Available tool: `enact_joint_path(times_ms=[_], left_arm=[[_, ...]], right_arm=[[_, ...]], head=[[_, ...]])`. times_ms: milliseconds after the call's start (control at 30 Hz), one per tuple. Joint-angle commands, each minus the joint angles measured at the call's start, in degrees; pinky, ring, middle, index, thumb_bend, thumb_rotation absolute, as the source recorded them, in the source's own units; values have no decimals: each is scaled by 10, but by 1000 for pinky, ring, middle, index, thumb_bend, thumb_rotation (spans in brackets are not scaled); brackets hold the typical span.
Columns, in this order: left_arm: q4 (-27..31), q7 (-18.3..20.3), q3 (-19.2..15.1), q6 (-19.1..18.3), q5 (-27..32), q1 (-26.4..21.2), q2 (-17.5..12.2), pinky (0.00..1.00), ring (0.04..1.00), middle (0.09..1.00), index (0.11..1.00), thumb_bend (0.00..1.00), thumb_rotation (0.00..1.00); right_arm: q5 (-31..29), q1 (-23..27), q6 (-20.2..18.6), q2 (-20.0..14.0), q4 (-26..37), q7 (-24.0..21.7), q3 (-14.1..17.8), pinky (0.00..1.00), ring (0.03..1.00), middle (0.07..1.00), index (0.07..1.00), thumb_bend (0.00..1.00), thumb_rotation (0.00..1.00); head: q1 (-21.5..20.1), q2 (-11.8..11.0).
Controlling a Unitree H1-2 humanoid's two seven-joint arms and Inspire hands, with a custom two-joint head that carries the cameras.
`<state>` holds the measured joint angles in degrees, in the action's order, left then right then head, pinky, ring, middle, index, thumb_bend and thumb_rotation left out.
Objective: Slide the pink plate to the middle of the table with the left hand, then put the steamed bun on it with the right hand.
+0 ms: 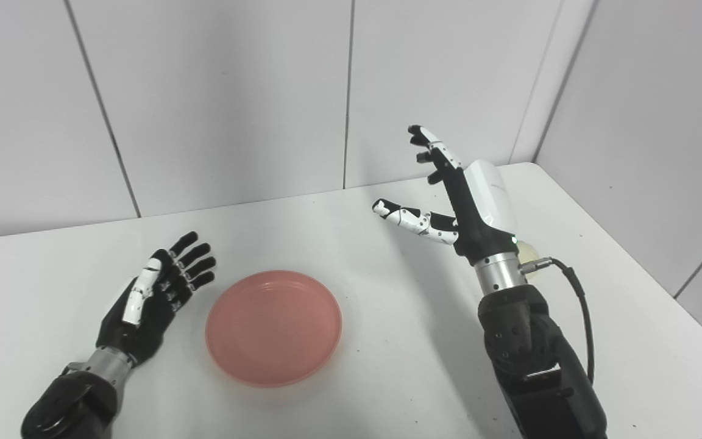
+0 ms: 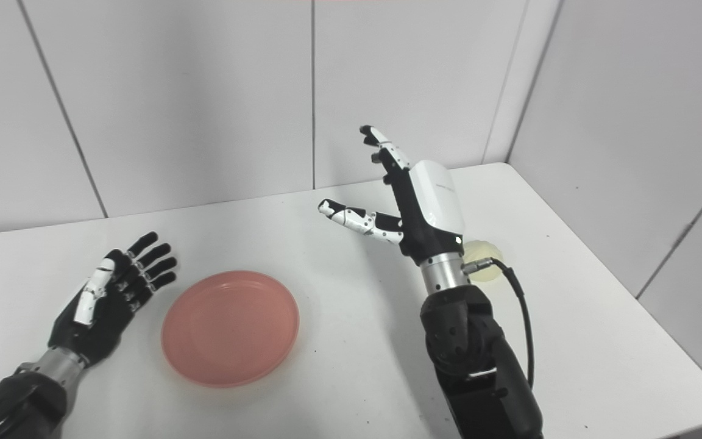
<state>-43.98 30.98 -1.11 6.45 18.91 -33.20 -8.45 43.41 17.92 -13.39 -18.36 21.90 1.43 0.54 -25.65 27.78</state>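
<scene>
From the left eye view there is one plate (image 1: pixel 274 327), pink and round, two hands and one bun. The plate lies flat on the white table (image 1: pixel 387 366), just to the right of the left hand (image 1: pixel 155 296), not touching it. That hand rests low by the table with its fingers spread wide and holds nothing. The right hand (image 1: pixel 460 195) is raised above the table, fingers and thumb splayed apart, empty. Only a pale sliver of the bun (image 1: pixel 529 251) shows behind the right wrist. Bare tabletop lies between the plate and the right arm.

From the right eye view the bun (image 2: pixel 482 252) is clearer: a round, cream-coloured ball on the table, just right of and behind the right wrist, below the raised right hand (image 2: pixel 412 201). The table's right edge and far corner lie beyond it, with free surface around. The plate (image 2: pixel 230 327) sits right of the left hand (image 2: pixel 113 292), well apart from the bun.
</scene>
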Motion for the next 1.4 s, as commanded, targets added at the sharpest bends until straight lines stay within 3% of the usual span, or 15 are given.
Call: enact_joint_path(times_ms=[0, 167, 267, 333, 467, 633, 767, 1067, 1367], left_arm=[[-84, -10, 3, -34, -23, 51, -18, 859, 860, 881, 874, 484, 898], [-137, 9, -1, -4, -21, 34, -28, 849, 852, 875, 871, 503, 874], [-168, 18, -7, 7, -16, 23, -32, 833, 844, 865, 858, 524, 837], [-184, 22, -10, 14, -14, 18, -34, 824, 838, 858, 851, 529, 812], [-213, 33, -11, 33, -15, 8, -39, 814, 829, 852, 847, 545, 793], [-239, 36, -14, 46, -16, 0, -42, 793, 811, 835, 830, 566, 768], [-248, 39, -19, 44, -13, -3, -45, 785, 804, 827, 820, 562, 750], [-266, 44, -22, 51, -14, -9, -50, 777, 795, 820, 814, 563, 742], [-269, 48, -24, 51, -10, -11, -53, 767, 787, 813, 806, 556, 728]], right_arm=[[60, 16, -37, -17, 42, -20, 13, 606, 768, 867, 850, 812, 635], [159, 18, -102, -24, 86, -95, 26, 623, 800, 875, 833, 871, 626], [186, 18, -130, -29, 101, -142, 52, 603, 797, 868, 816, 875, 558], [194, 17, -134, -26, 95, -154, 75, 532, 732, 861, 796, 877, 505], [186, 12, -135, -33, 78, -169, 115, 592, 766, 860, 799, 867, 445], [187, 4, -135, -41, 57, -193, 149, 647, 786, 840, 818, 876, 474], [206, 9, -135, -28, 45, -243, 183, 650, 788, 843, 823, 893, 490], [156, 14, -135, -32, -32, -217, 184, 634, 789, 842, 820, 883, 435], [152, 21, -135, -39, -101, -193, 176, 613, 768, 832, 810, 876, 463]], head=[[-1, 0], [-22, 0], [-28, -1], [-33, -1], [-46, 0], [-52, 1], [-58, 3], [-68, 8], [-71, 15]])
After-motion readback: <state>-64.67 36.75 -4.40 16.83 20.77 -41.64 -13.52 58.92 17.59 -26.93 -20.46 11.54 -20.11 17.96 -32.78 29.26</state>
